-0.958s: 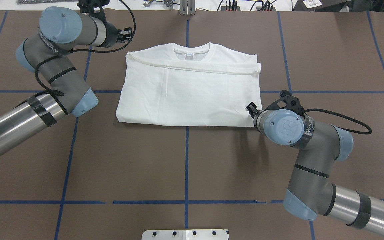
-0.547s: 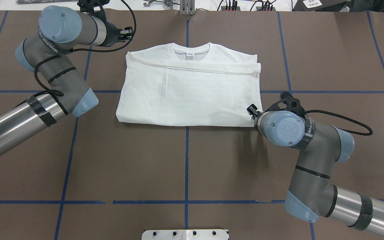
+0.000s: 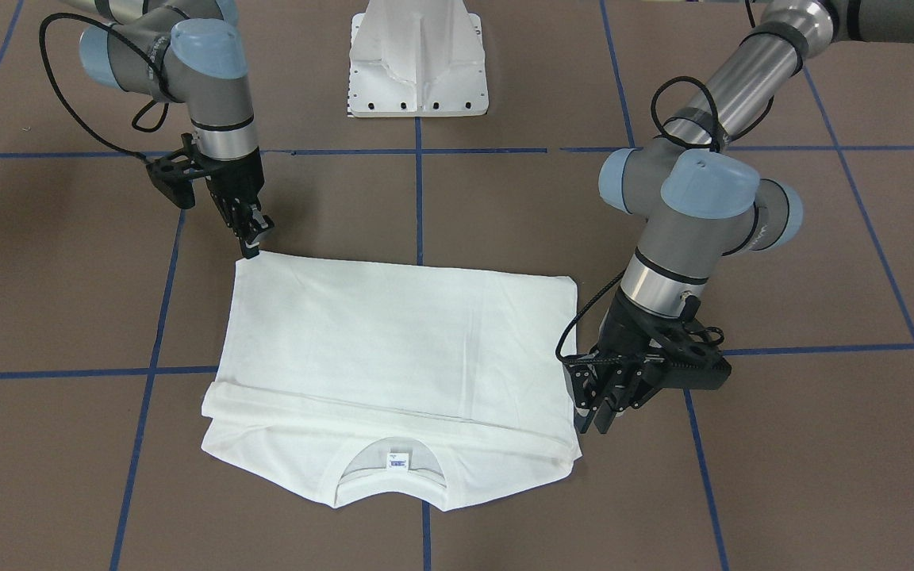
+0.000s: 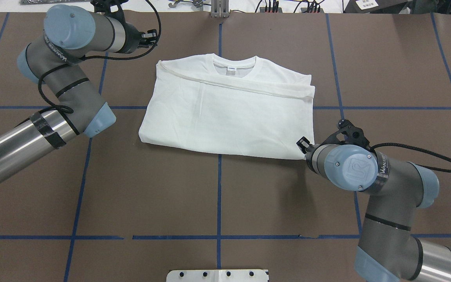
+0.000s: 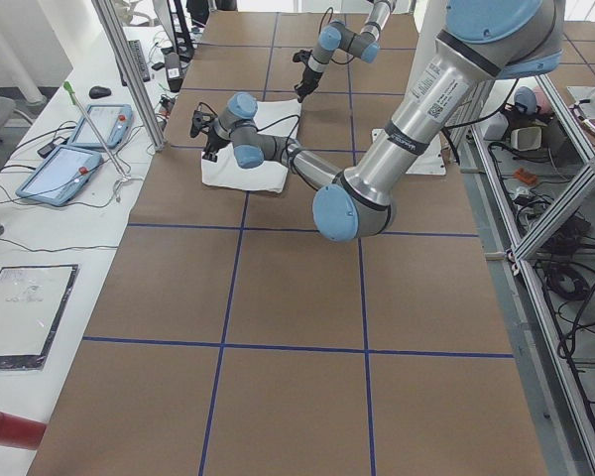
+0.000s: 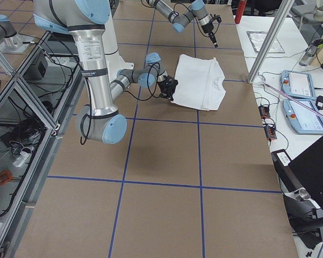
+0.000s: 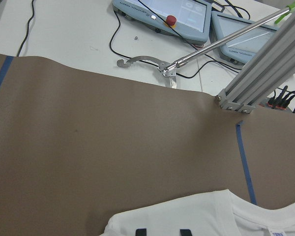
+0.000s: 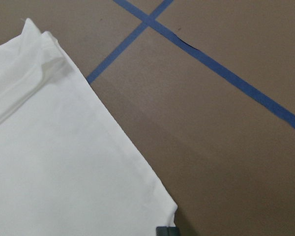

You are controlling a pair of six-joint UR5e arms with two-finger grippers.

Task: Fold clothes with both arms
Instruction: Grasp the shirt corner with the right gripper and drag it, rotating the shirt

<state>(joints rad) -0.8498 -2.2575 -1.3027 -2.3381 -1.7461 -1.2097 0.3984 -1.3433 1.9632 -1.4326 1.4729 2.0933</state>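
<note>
The white T-shirt lies folded on the brown table, collar and neck label at the far side, a sleeve band folded across its chest. It also shows in the front view. No text block shows. My right gripper is shut on the shirt's near right corner, also seen in the front view. In the right wrist view one fingertip sits at that corner of the shirt. My left gripper is partly open and raised beside the far left shoulder, not holding it. Its two fingertips show over the shirt.
The white pedestal base stands at the robot's side of the table. Blue tape lines cross the mat. Beyond the far edge are teach pendants, cables and an aluminium post.
My right gripper has moved right and toward the robot with the shirt corner in it. The whole shirt has slid right and turned slightly. The left gripper has hardly moved.
</note>
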